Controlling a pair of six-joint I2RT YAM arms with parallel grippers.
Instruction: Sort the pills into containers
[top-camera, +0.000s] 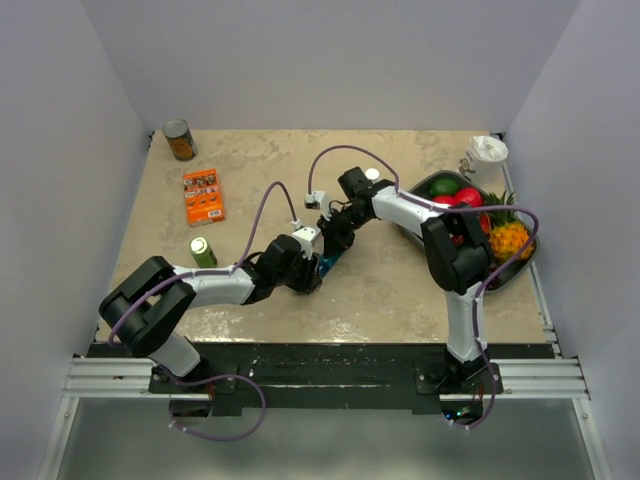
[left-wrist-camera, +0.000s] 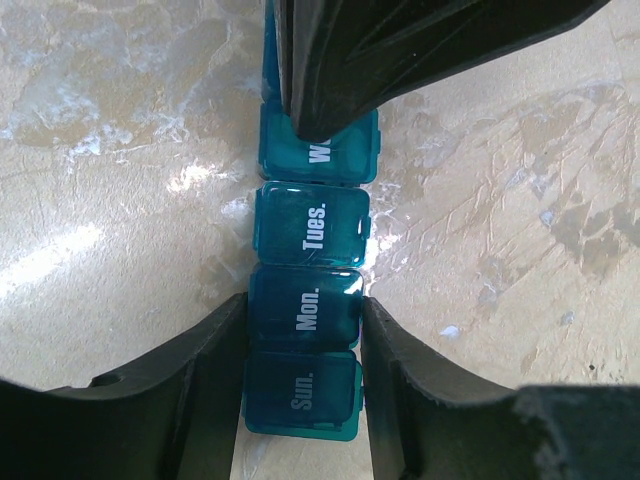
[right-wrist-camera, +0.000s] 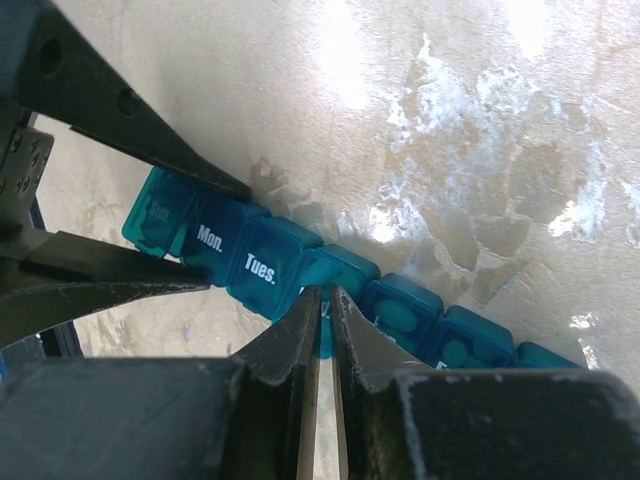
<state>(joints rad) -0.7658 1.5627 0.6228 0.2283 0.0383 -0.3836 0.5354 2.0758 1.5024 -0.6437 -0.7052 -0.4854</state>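
The containers (top-camera: 326, 262) (left-wrist-camera: 310, 225) (right-wrist-camera: 265, 262) are one teal strip of lidded day boxes lying on the beige table. My left gripper (top-camera: 312, 270) (left-wrist-camera: 303, 310) is shut on the strip's Sun. and Mon. end, one finger against each long side. Above the Wed. box my right gripper (top-camera: 335, 245) (right-wrist-camera: 322, 292) is shut, its tips resting on the front edge of that lid. In the left wrist view its dark fingers (left-wrist-camera: 330, 70) hide part of that lid. Pills (right-wrist-camera: 400, 315) show through the lids of the boxes past Wed.
A brown tin can (top-camera: 180, 140) stands at the back left, an orange box (top-camera: 203, 195) and a small green can (top-camera: 203, 251) nearer. A grey fruit tray (top-camera: 437, 177) with a pineapple (top-camera: 508, 238) sits right, a white cup (top-camera: 487, 155) behind it.
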